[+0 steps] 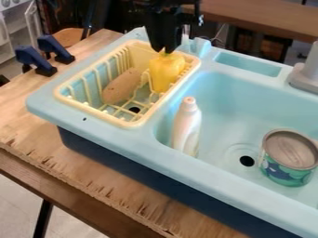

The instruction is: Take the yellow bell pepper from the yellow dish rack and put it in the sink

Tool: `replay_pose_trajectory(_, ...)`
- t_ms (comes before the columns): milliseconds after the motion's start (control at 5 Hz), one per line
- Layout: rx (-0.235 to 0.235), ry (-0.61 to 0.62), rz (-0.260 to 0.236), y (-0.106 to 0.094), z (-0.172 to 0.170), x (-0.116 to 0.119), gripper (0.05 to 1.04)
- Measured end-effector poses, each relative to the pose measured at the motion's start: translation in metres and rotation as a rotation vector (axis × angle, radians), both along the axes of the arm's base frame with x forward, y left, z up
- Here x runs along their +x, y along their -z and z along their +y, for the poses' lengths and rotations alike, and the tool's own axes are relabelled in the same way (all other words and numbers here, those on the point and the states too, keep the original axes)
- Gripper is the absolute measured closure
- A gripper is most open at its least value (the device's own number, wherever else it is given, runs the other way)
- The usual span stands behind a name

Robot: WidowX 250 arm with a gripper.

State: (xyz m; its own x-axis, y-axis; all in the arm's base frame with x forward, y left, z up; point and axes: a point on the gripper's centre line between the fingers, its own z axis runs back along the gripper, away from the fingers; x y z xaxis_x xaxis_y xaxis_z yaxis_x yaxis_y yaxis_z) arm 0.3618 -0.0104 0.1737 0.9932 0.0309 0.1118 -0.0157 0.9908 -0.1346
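Camera view: your gripper (164, 48) is at the top of the yellow bell pepper (166, 73) in the dish rack (131, 124); you cannot tell if it's clamped. Likely light, smooth, fairly stiff: best held across its sides.

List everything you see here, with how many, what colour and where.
Yellow pepper: one, yellow, in the rack, under the pincer
Oblong item: one, tan, in the rack
Rack: one, pale yellow, set into the sink unit's left
Bottle: one, whitish, upright in the basin's left
Tin: one, green-blue with greyish top, basin's right
Sink unit: one, light blue over dark blue, on the table
Faucet: one, grey, right edge
Clamps: two, dark blue, upper left
Table: one, wood-brown, below the sink unit
Arm: one, black, top edge
Pincer: one, black, at the pepper's top
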Motion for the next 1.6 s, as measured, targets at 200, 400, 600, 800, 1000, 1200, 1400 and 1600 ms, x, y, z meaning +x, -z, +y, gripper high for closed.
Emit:
replay_pose_trajectory(200, -0.007, -0.009, -0.002, 0.001, -0.001, 0.000, 0.924)
replay_pose_trajectory(400, 0.004, -0.031, -0.006, 0.003, -0.001, -0.005, 0.969)
replay_pose_trajectory(600, 0.045, -0.052, -0.007, -0.009, -0.006, -0.014, 0.977)
replay_pose_trajectory(800, 0.150, -0.055, -0.096, -0.055, -0.026, -0.032, 0.977)
replay_pose_trajectory(1000, 0.181, -0.005, -0.134, -0.074, -0.047, -0.038, 0.977)
replay_pose_trajectory(1200, 0.107, 0.197, -0.134, -0.078, -0.076, -0.029, 0.977)
replay_pose_trajectory(1400, 0.091, 0.294, 0.005, -0.053, -0.104, -0.021, 0.977)
replay_pose_trajectory(1600, 0.069, 0.323, 0.033, -0.033, -0.121, -0.025, 0.977)
